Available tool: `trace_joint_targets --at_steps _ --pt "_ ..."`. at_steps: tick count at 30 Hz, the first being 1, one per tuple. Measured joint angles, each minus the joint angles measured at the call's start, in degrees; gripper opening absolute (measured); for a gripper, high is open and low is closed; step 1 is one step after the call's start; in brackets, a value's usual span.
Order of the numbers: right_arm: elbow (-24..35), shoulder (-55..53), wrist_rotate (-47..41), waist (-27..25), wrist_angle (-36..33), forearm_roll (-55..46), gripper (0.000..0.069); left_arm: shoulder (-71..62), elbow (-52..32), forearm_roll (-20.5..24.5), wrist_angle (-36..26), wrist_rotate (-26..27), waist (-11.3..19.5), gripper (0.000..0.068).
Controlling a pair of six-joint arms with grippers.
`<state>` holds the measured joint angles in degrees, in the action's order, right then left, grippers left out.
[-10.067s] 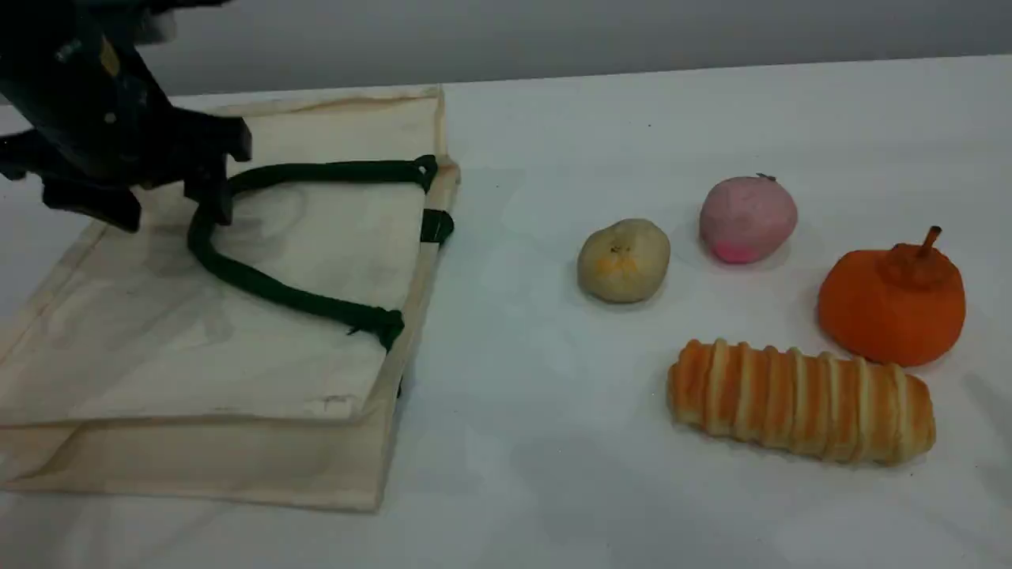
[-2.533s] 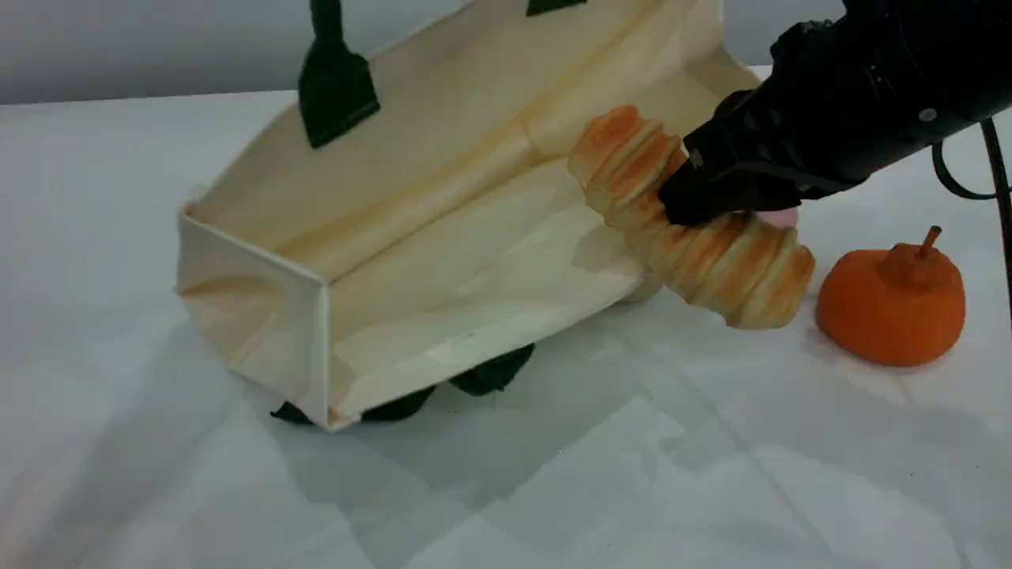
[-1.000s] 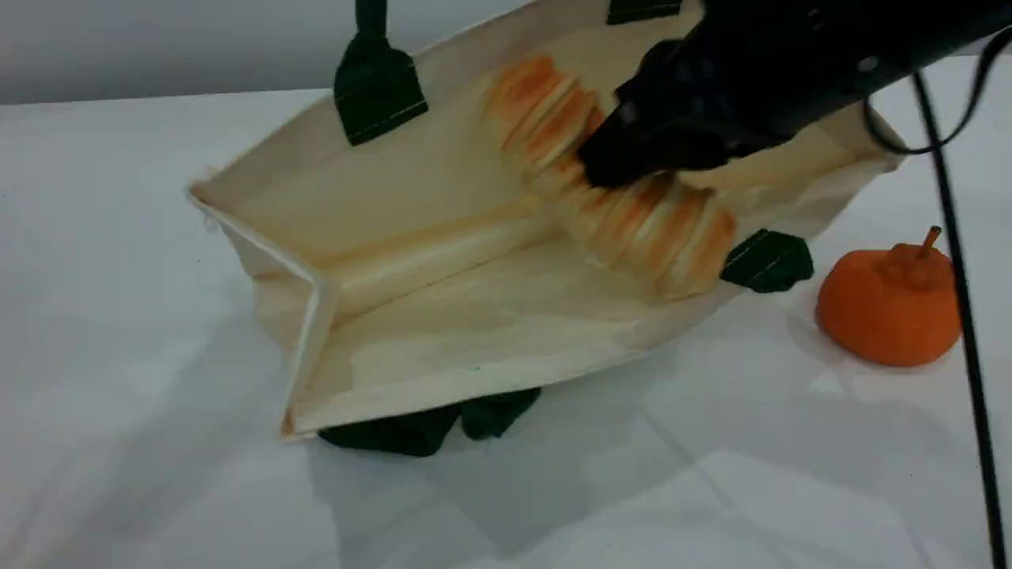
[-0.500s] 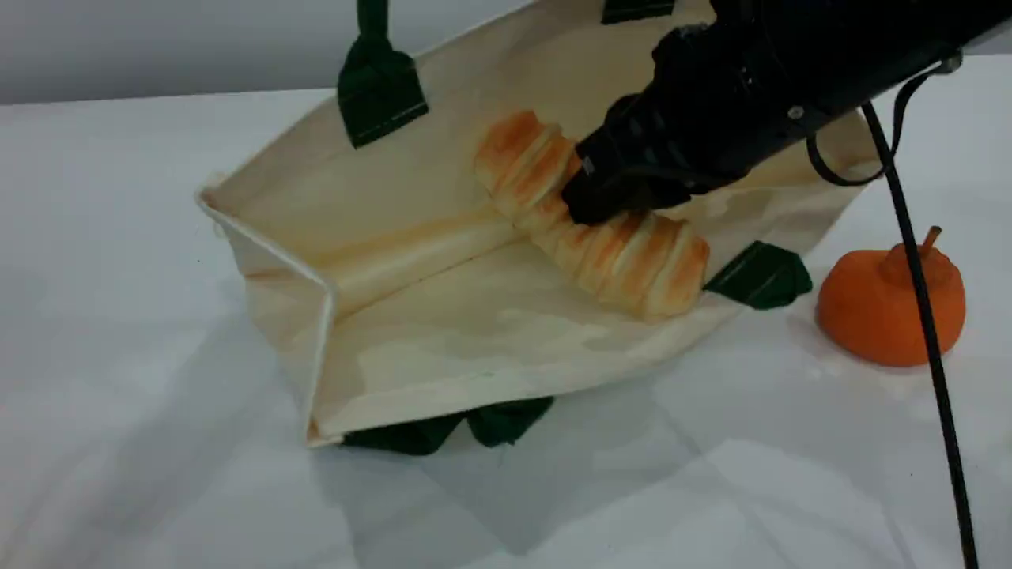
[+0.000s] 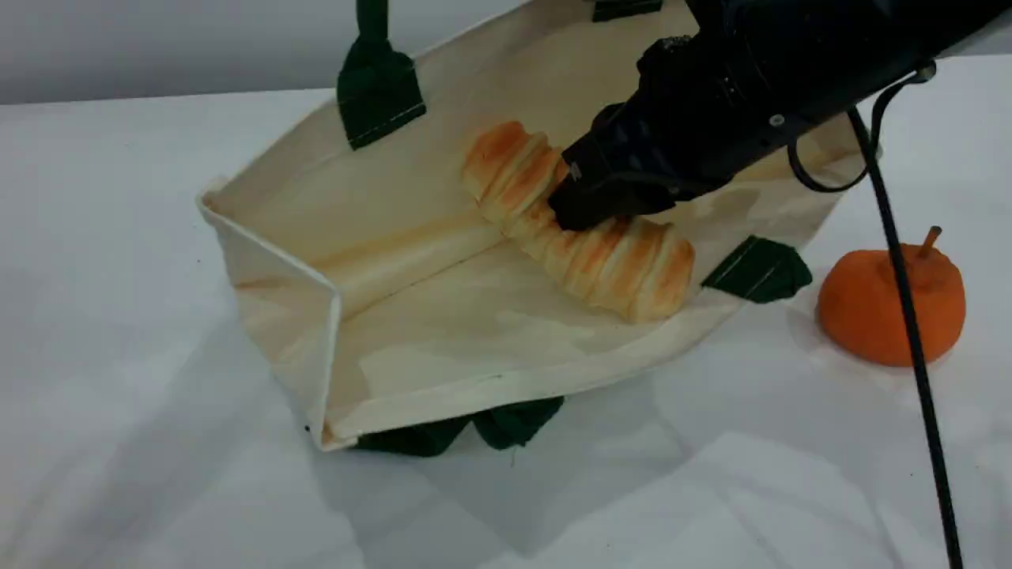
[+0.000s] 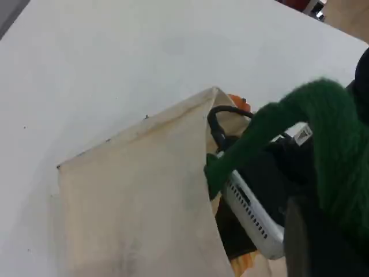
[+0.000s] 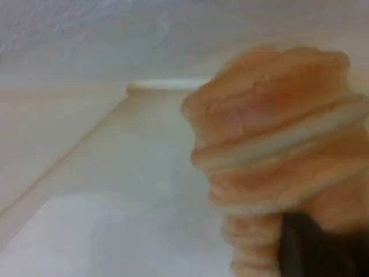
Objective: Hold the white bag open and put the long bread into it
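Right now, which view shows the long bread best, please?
The scene view: nearly the whole long bread shows inside the white bag, the right gripper shut on its middle. The right wrist view gives one blurred end; the left wrist view, barely an orange sliver.

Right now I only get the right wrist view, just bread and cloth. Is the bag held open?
Observer: Yes. The left hand is shut on the green handle and holds up the bag's top wall.
Operator: Bread fully inside?
Observer: It looks so. In the scene view the whole bread lies past the rim, over the lower wall, with the right hand clamped mid-loaf.
Operator: Anything near the mouth?
Observer: An orange fruit sits outside, right of the mouth, apart from the bag.
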<state>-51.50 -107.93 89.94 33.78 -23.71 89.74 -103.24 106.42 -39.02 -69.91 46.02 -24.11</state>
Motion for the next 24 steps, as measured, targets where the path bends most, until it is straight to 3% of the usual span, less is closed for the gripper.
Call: trace_joint_targets --at_steps 16,20,24 --pt "-0.39 -0.06 0.0 0.0 4.12 0.07 0.0073 0.0 0.0 -0.11 0.0 -0.17 0.0 0.0081" --pt "-0.39 -0.06 0.0 0.0 4.12 0.07 0.0125 0.0 0.0 -0.11 0.0 -0.29 0.0 0.0081" --pt "-0.39 -0.06 0.0 0.0 4.12 0.11 0.0244 0.0 0.0 -0.11 0.0 -0.29 0.0 0.0081"
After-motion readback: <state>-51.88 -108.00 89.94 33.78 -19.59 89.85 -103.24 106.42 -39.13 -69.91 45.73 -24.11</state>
